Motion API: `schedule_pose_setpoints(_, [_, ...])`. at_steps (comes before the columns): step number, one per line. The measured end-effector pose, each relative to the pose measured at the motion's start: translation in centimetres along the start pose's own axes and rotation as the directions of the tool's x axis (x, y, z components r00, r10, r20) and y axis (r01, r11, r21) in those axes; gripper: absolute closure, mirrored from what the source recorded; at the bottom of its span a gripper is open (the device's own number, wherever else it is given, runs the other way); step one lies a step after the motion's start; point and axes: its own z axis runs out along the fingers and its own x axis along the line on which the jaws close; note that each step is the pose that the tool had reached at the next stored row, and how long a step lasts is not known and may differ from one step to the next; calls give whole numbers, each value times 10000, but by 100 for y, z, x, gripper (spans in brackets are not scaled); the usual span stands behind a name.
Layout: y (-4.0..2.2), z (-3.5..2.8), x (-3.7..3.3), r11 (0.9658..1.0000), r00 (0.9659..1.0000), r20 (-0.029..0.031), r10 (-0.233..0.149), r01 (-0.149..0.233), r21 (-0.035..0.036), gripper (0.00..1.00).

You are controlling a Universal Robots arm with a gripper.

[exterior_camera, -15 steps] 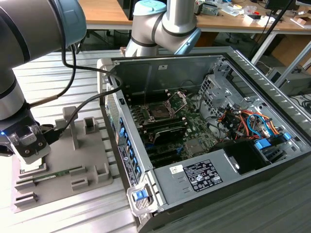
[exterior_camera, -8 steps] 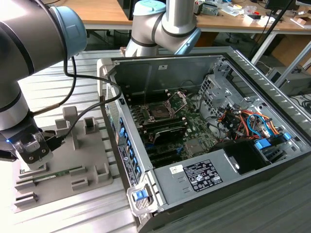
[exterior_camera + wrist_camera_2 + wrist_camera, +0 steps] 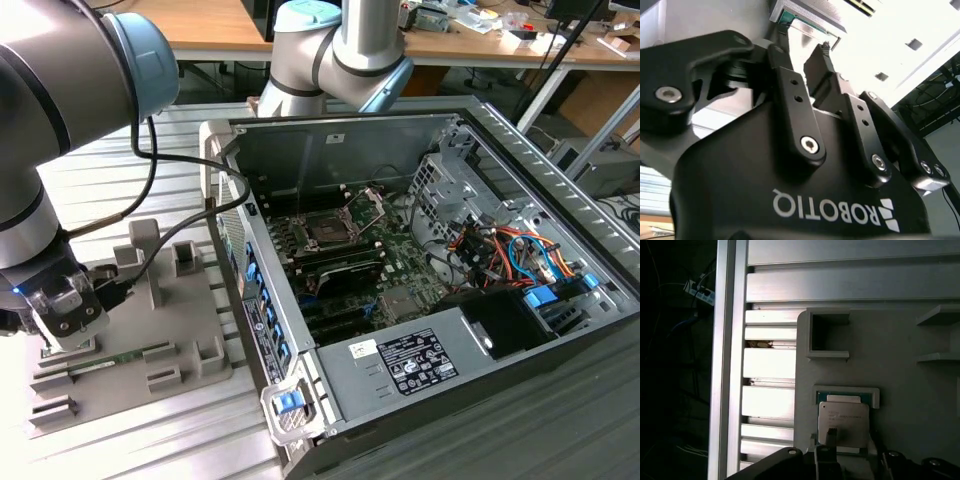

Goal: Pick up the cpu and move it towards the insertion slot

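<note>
- Slatted aluminium tabletop [image 3: 150, 165] carries a grey fixture plate [image 3: 190, 325] and, toward the exterior view's right, an open computer case [image 3: 400, 365].
- Only the exterior view takes in the case. The insertion slot [image 3: 330, 228] sits on the board inside it, with its metal retaining plate tipped up, well apart from the fixture plate.
- That view also places the arm [image 3: 60, 90] at its left, with the hand [image 3: 70, 335] low over the plate, near a long green memory stick [image 3: 120, 357].
- The first wrist view gives the cpu [image 3: 852, 420]: it lies flat in a framed holder on the fixture plate, with one dark fingertip [image 3: 831, 434] just in front of it.
- The second wrist view looks along the hand [image 3: 804, 47]: the fingers [image 3: 790, 95] stand partly apart with a clear gap between them, gripping nothing.
</note>
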Motion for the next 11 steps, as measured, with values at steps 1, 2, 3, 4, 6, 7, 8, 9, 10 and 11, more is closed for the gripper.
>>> schedule_pose_setpoints(1, [0,0,0,10000,10000,0,0,0,0,58])
schedule_pose_setpoints(2, [0,0,0,10000,10000,0,0,0,1,53])
schedule_pose_setpoints(3, [0,1,0,10000,10000,0,0,0,0,47])
schedule_pose_setpoints(4, [0,1,0,10000,10000,0,0,0,0,47])
schedule_pose_setpoints(6, [0,1,0,10000,10000,0,0,0,0,40])
schedule_pose_setpoints(7, [0,1,0,10000,10000,0,0,0,0,40])
schedule_pose_setpoints(8, [0,8,-1,10000,10000,4,-2,2,-2,40])
schedule_pose_setpoints(9, [0,14,-1,10000,10000,5,-10,10,-6,40])
schedule_pose_setpoints(10, [1,26,0,10000,10000,0,-35,35,-12,40])
schedule_pose_setpoints(11, [4,35,0,10000,10000,0,-60,60,-18,40])
